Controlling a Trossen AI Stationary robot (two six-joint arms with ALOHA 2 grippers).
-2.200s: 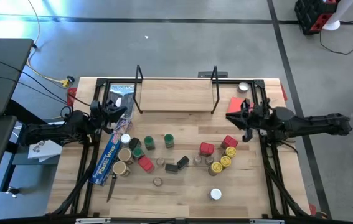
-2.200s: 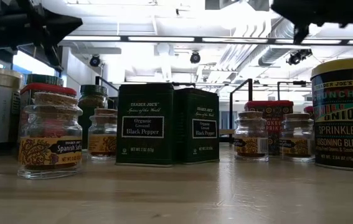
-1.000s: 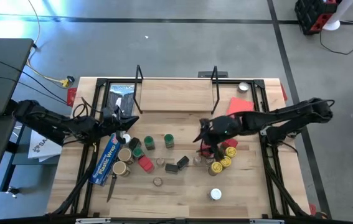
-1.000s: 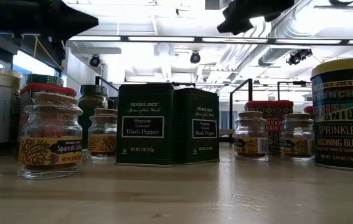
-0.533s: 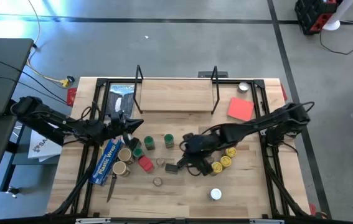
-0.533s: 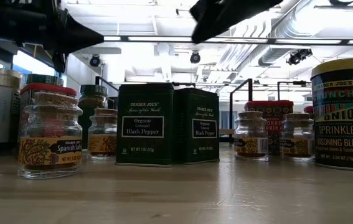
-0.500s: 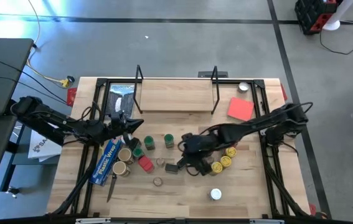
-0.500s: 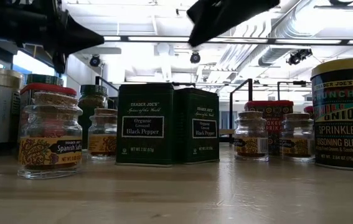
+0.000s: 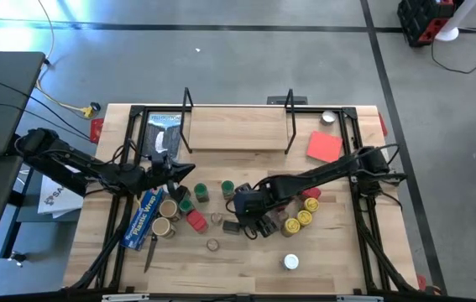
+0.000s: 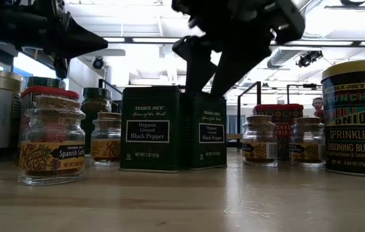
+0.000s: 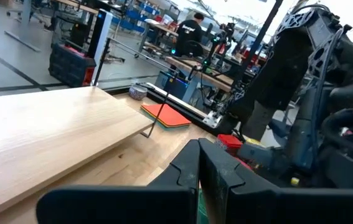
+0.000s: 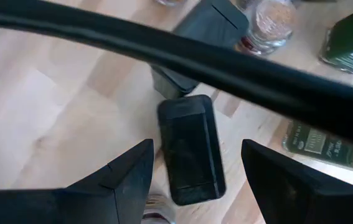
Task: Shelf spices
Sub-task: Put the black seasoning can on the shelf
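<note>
The spices stand scattered on the table in front of the shelf, a light-wood board between black wire uprights. Among them are green-lidded jars, red tins, yellow-lidded jars and two dark pepper tins. My right gripper hangs open over one dark tin, one finger on either side of its top, with a gap showing to each. My left gripper hovers shut above the spices on the left, holding nothing.
A long blue plastic-wrap box lies at the left of the spices. A flat red square sheet lies at the far right, with a small round tin behind it. A white-lidded jar stands alone toward the near edge.
My right gripper has swung from the red tins on the right toward the table's left and near edge. It has come down over the dark pepper tins, its fingers now pointing down around one of them. No spice has moved.
</note>
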